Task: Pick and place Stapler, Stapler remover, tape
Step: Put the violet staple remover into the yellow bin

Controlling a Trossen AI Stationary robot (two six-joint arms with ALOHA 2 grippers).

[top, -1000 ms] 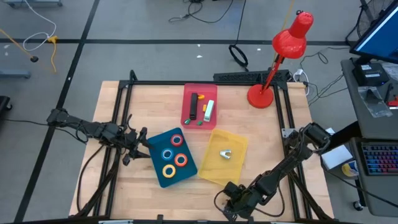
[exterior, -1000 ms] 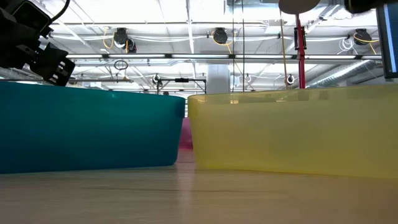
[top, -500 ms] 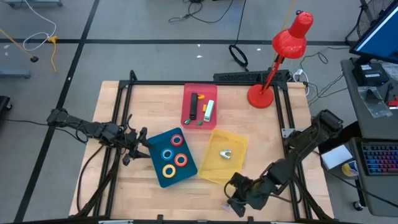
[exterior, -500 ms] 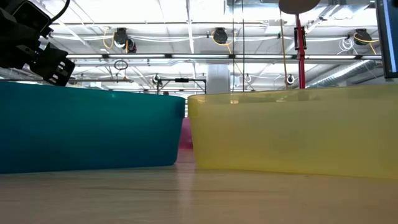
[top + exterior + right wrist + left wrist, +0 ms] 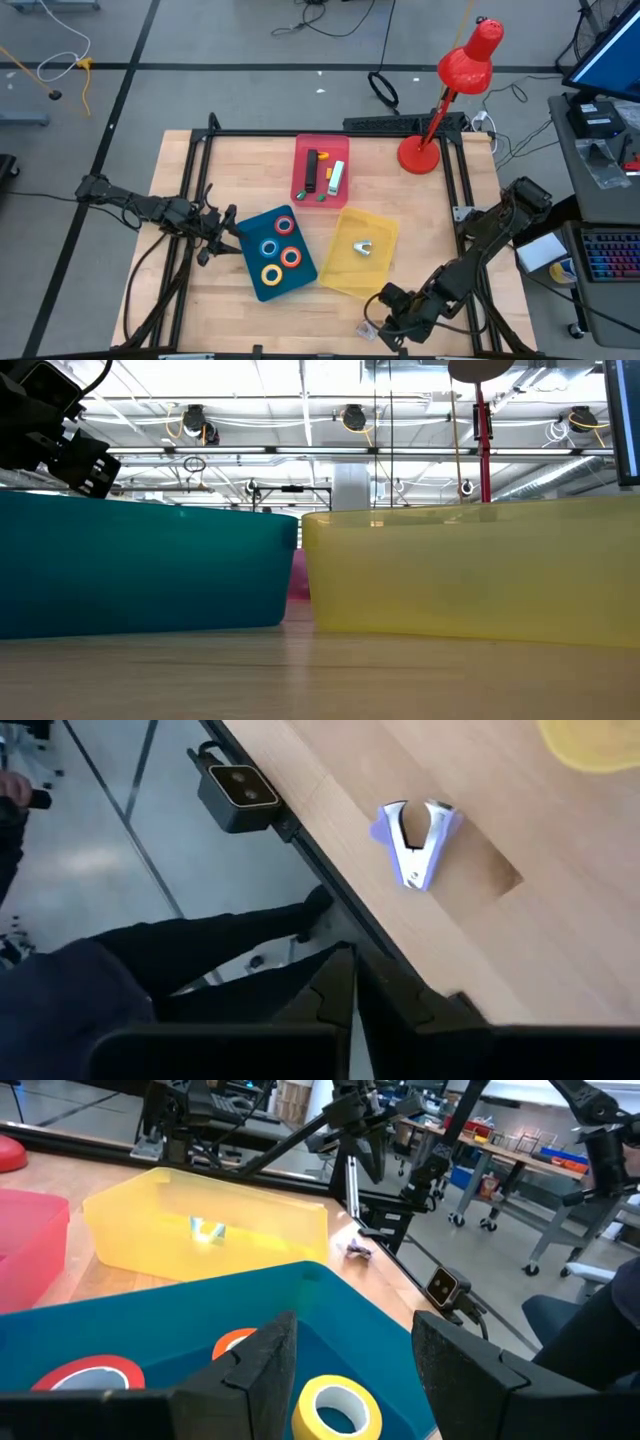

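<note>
Staple remover [image 5: 417, 841], pale purple, is lying on the table [image 5: 230, 300] by its near edge, loose and just ahead of the right tool [image 5: 392, 325], whose fingers are just starting to open with nothing between them. Slightly farther, a yellow tray [image 5: 362, 250] is holding a 2nd remover [image 5: 362, 246]. Beside it, 4 tape rolls [image 5: 277, 249] are sitting in the blue tray [image 5: 255, 283], where the left tool [image 5: 222, 232] is hanging spread and empty. Farthest, the stapler [image 5: 311, 172] is resting in the red tray [image 5: 302, 150]

Bare table [image 5: 205, 285] lies open beside the blue tray [image 5: 252, 275]; yellow tray [image 5: 385, 240] crowds its other side.
</note>
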